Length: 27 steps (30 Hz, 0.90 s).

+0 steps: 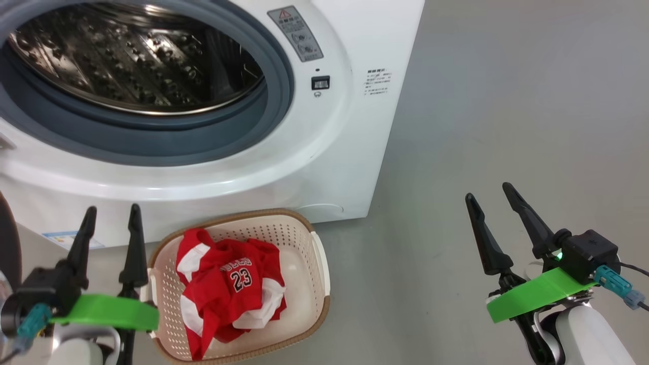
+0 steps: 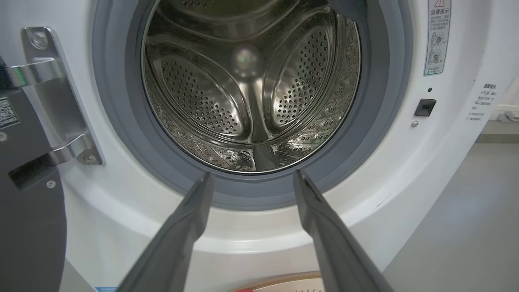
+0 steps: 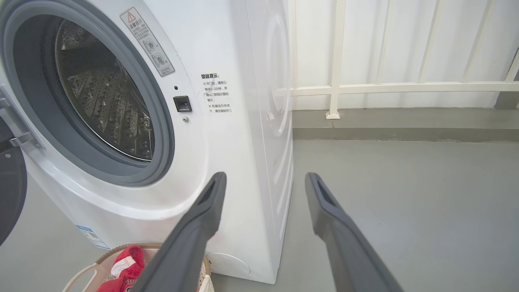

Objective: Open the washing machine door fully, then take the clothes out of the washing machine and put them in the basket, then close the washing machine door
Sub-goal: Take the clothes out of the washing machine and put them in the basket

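Where the washing machine (image 1: 324, 152) stands on the grey floor (image 1: 507, 101), its round opening faces the robot, framed by a grey rubber ring (image 1: 152, 147) with the perforated steel drum (image 2: 251, 101) behind it. The washing machine door (image 2: 28, 227) is swung open to the robot's left, hanging on a metal hinge (image 2: 52, 93) at the left side of the opening; its dark edge shows at the lower left of the head view. The basket (image 1: 317, 263) stands on the floor just before the machine's lower front, below the opening. The clothes (image 1: 228, 289) lie crumpled inside it: a red jersey with white trim, the number 23 facing up, with a fold of white cloth at its lower edge. The left gripper (image 1: 112, 208) hovers just left of the basket, fingers spread apart and holding nothing; whether its nearer finger touches the basket's handle cannot be told. The right gripper (image 1: 488, 190) hangs over the floor, well to the right of the basket, its fingers likewise apart and empty. A warning sticker (image 1: 295, 33) and a small black latch socket (image 1: 320, 82) sit right of the opening
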{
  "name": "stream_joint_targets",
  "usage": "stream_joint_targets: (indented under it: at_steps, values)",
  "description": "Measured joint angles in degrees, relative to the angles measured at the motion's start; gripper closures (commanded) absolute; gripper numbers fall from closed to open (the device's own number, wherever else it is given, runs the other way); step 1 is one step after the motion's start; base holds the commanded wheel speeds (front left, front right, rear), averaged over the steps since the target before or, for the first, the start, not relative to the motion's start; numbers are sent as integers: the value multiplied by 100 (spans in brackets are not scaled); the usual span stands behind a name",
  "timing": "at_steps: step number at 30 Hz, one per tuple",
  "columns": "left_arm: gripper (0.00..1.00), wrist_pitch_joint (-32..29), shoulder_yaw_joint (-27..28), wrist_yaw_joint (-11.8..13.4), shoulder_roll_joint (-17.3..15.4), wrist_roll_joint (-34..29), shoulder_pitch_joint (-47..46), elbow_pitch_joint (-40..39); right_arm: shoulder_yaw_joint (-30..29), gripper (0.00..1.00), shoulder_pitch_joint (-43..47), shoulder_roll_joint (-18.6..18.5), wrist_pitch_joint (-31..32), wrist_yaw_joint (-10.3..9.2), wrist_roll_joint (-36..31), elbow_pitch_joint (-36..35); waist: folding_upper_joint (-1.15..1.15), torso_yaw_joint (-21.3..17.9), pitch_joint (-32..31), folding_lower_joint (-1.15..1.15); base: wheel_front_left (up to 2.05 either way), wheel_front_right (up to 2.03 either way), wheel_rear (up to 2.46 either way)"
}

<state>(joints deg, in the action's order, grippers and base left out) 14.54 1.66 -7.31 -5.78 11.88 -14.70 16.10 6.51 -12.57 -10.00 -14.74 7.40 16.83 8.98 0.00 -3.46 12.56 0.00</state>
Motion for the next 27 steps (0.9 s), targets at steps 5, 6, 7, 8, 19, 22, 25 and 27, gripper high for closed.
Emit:
stream_joint_targets:
  at_steps: [5, 6, 7, 8, 19, 22, 25, 27]
  values:
    - [0, 0, 174, 0, 66, -74, 386, -383, -14, 0, 125, -3, 0, 0, 0, -16, 0, -8, -126, 0, 0, 0, 0]
    - [0, 0, 201, 0, 79, -85, 457, -458, -19, 0, 172, -5, 0, 0, 0, -22, 0, -10, -147, 0, 0, 0, 0]
    - [0, 1, 216, 0, 91, -110, 531, -531, -22, 0, 211, -9, 0, 0, 1, -22, 0, -11, -166, 0, 0, 0, 0]
    - [0, 0, 229, 0, 108, -138, 603, -604, -25, 0, 231, -11, 0, 0, 1, -22, 0, -12, -184, 0, 0, 0, 0]
    - [0, 0, 489, 0, 263, -215, 1332, -1144, -151, 0, 407, -30, 0, 0, 1, -64, 0, -24, -346, 0, 0, 0, 0]
    - [0, 0, 522, -1, 283, -215, 1434, -1196, -166, 0, 464, -29, 0, 0, 1, -66, 0, -13, -389, 0, 0, 0, 0]
    - [0, 0, 538, 0, 293, -215, 1450, -1196, -168, 0, 464, -25, 1, 0, 1, -77, 0, -5, -423, 0, 0, 0, 0]
    - [0, 0, 541, 0, 312, -215, 1450, -1196, -168, 0, 464, -23, 0, 0, 1, -77, 0, -11, -446, 0, 0, 0, 0]
